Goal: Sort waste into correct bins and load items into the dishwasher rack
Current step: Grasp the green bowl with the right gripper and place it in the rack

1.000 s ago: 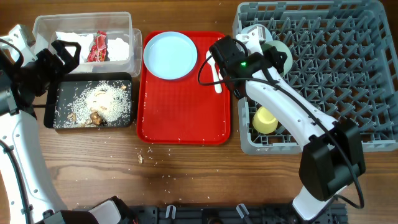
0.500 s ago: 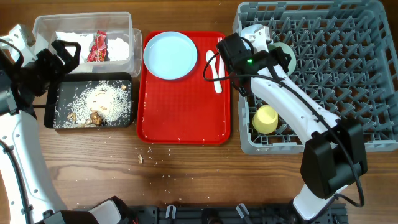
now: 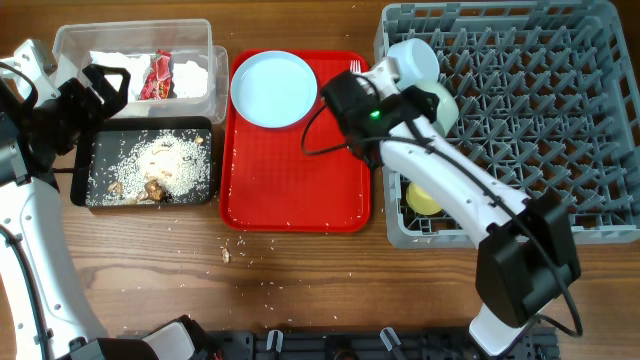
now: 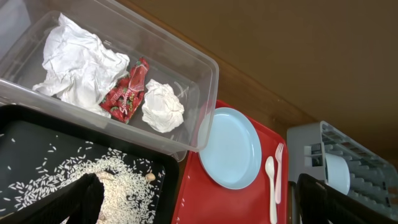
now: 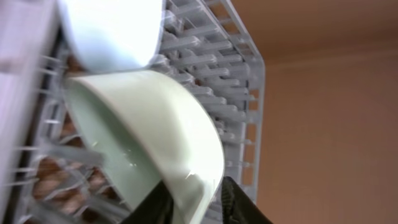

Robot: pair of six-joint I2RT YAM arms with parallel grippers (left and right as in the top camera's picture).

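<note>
My right gripper (image 5: 199, 202) is opening at the rim of the pale green bowl (image 5: 143, 130), which is tilted in the left part of the grey dishwasher rack (image 3: 540, 110). The light blue bowl (image 3: 413, 58) stands just behind it. The yellow cup (image 3: 425, 198) sits in the rack's front left, partly under my right arm. The light blue plate (image 3: 273, 88) and the fork (image 3: 354, 66) lie on the red tray; the spoon (image 4: 271, 186) shows only in the left wrist view. My left gripper (image 3: 100, 85) is open and empty above the black tray (image 3: 100, 195) of rice.
The clear tub (image 3: 70, 40) holds white napkins (image 4: 78, 62) and the red wrapper (image 4: 127, 93). The flat red tray (image 3: 295, 190) lies between the bins and the rack. Rice grains are scattered on the wooden table (image 3: 250, 265) in front.
My right wrist has swung left over the red tray's right edge, covering the spoon, and the pale green bowl has shifted slightly toward the front. The left arm has not moved.
</note>
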